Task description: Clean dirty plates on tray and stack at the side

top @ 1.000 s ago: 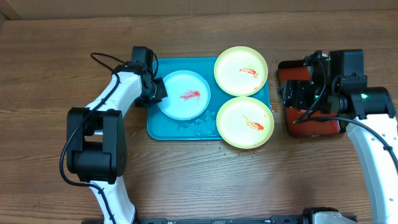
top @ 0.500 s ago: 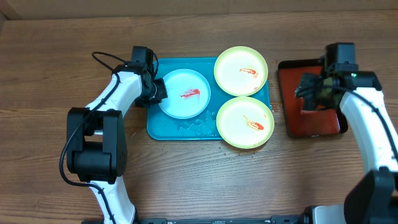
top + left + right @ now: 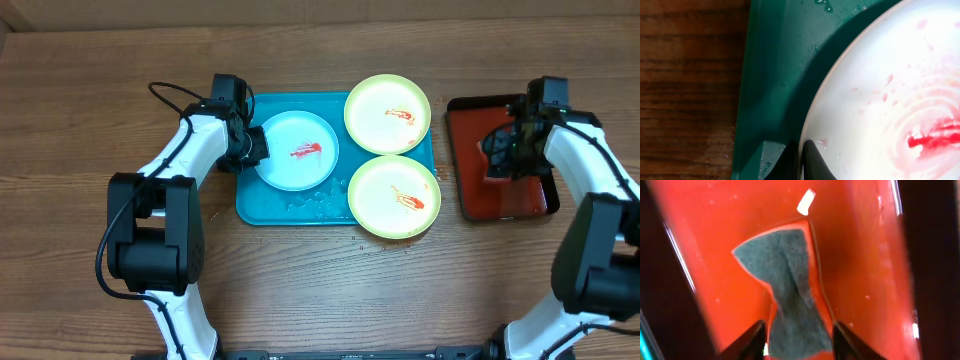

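Three plates with red sauce smears lie on the turquoise tray [image 3: 262, 205]: a pale blue-white plate [image 3: 296, 151] at its left, and two yellow-green plates, one at the far right [image 3: 387, 113] and one at the near right [image 3: 394, 196]. My left gripper [image 3: 254, 147] is shut on the left rim of the blue-white plate [image 3: 875, 95], one finger above and one below, over the tray [image 3: 775, 75]. My right gripper [image 3: 503, 152] is open low over the red tray [image 3: 470, 195], its fingers either side of a grey sponge [image 3: 790, 285].
The smaller red tray [image 3: 715, 265] with a dark rim stands right of the turquoise tray. Water drops [image 3: 312, 205] lie on the turquoise tray's near side. The two yellow-green plates overhang the tray's right rim.
My right arm has swung in and come down over the red tray, its gripper now around the sponge. The left gripper and the plates have stayed put.
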Robot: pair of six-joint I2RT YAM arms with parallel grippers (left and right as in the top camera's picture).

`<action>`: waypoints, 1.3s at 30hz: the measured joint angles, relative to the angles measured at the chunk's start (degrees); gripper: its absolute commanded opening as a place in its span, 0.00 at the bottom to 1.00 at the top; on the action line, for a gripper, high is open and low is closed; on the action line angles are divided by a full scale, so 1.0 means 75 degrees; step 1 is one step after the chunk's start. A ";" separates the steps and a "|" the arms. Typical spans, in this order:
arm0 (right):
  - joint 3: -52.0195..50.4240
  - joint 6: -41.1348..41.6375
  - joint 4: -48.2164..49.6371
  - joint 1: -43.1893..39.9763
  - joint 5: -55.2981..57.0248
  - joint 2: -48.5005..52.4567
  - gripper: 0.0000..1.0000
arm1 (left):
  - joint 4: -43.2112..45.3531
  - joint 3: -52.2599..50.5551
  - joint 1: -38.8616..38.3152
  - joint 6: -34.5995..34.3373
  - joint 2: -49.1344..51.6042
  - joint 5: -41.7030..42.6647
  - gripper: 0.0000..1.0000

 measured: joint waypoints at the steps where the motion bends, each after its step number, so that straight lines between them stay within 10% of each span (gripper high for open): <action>1: 0.0000 -0.0044 0.0067 0.0000 -0.0003 0.0064 0.39 | 0.0000 0.0000 0.0000 0.0009 0.0000 0.0000 0.04; 9: 0.0000 -0.0198 0.0609 0.0003 -0.0009 0.0635 0.37 | 0.0000 0.0000 0.0000 0.0015 0.0000 0.0000 0.04; 12: -0.0003 -0.0207 0.0632 0.0000 -0.0076 0.0758 0.04 | 0.0003 0.0000 0.0000 0.0017 0.0000 0.0000 0.04; 39: 0.2757 0.0694 -0.2806 0.0000 -0.1014 0.0210 0.04 | 0.0006 0.0012 0.0000 0.0020 0.0000 -0.0003 0.04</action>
